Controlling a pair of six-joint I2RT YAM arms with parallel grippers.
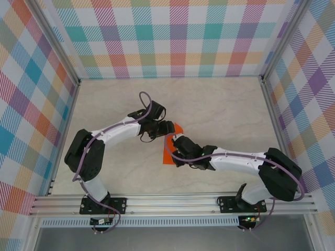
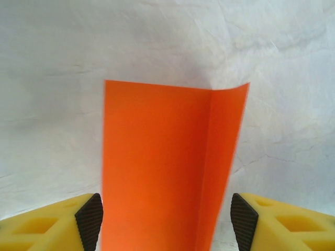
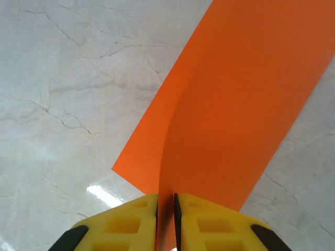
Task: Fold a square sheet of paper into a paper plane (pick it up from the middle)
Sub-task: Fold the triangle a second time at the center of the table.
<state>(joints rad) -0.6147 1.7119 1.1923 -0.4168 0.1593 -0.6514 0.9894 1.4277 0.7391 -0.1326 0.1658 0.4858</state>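
**Half-fold in hand: right pinches, left straddles**

Here I am at about the middle of the table [image 1: 225,110], both wrists nose to nose over the square sheet of paper [image 1: 168,155], which sits right between my two arms. My right gripper [image 3: 165,213] is pinched tight on the sheet's edge, fingers all but touching with only the orange between them. From that pinch a layer curls up off the part lying flat. My left gripper [image 2: 166,225] stands wide, its black pads [image 2: 90,219] either side of the sheet and clear of it, gripping nothing. From the left wrist I see a crease [image 2: 211,151] running straight away from me, and the narrow flap [image 2: 226,141] to its right looks to stand up off the marble.

The job now, as I read it, is to bring this fold home cleanly. I want the right to carry its edge over slowly, pinch firm, so the lifted layer meets the opposite edge square and not skewed. The left should come down flat to pin the paper, then run along the crease to sharpen it. The risk is that thin paper slides on a slick top, so any sideways tug drags the whole sheet and spoils the line. Gentle, level, no twisting.
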